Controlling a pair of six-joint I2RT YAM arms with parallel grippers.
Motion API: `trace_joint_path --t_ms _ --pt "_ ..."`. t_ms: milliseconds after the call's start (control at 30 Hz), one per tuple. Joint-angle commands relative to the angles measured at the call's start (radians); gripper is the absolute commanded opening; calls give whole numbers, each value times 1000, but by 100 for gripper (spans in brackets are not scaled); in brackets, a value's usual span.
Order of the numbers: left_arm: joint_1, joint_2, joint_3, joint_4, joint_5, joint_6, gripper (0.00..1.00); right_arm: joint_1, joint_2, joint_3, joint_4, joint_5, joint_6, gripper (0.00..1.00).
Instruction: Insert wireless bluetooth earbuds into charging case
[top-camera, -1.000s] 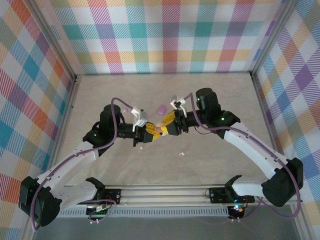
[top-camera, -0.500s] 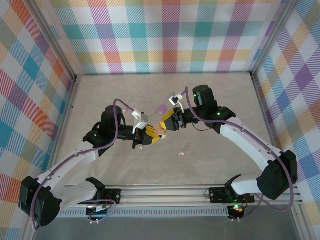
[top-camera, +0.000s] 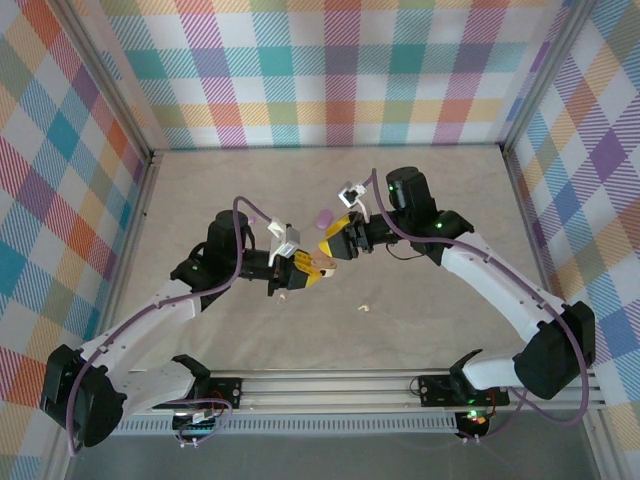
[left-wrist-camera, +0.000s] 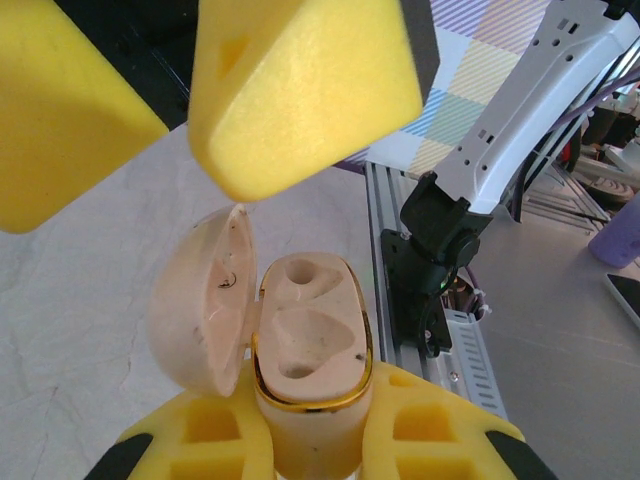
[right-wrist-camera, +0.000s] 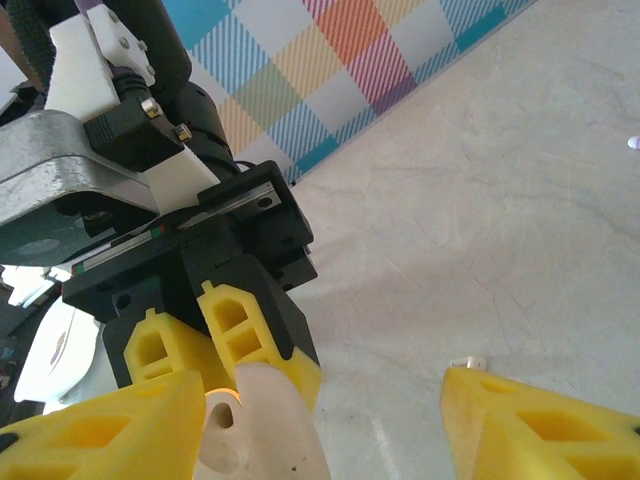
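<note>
Charging case: the charging case (left-wrist-camera: 308, 335) is cream with a gold rim, and I have it held up over the counter (top-camera: 440, 200), roughly midway between the two arms.
Lid: the lid (left-wrist-camera: 195, 300) is swung open on its hinge and stands to one side of the case body.
Sockets: from the left wrist camera I can see both sockets (left-wrist-camera: 300, 272) of the case, and they are empty.
Left fingers: the left fingers (left-wrist-camera: 205, 440) are clamped on the lower body of the case, one yellow pad on each side.
Right fingers: the right fingers (left-wrist-camera: 300, 90) stand apart with nothing between them. They hang just above the open mouth of the case, and I see no contact with it.
Cream-white earbud: one cream-white earbud (top-camera: 365, 308) lies on the counter, on the arm-base side of the case and off toward the right arm, well apart from it.
White speck: a white speck (top-camera: 281, 296) lies on the counter near the case, on the arm-base side below my left wrist. It is too small for me to name.
Purple object: a small purple object (top-camera: 322, 218) sits on the counter near the case, on the side toward the back wall. I cannot tell whether it is a bud or a second case.
</note>
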Motion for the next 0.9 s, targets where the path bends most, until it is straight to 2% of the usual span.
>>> trace_joint_path --t_ms 0,267,500,567,700,867 --pt "5 6 8 43 7 -11 0 -4 -19 34 -16 5 6 64" --pt "8 -5 -3 45 -6 -16 0 -4 -69 34 -68 99 33 67" --pt "19 -6 -19 40 -40 -18 0 -27 -174 28 -224 416 178 68" --pt "22 -11 -28 44 -47 -20 0 -43 -198 26 -298 513 228 66" --pt "28 -27 -54 60 -61 -28 0 -74 -214 -15 -418 617 291 60" --pt "31 -51 -91 80 -75 -38 0 -76 -208 -165 -427 604 449 51"
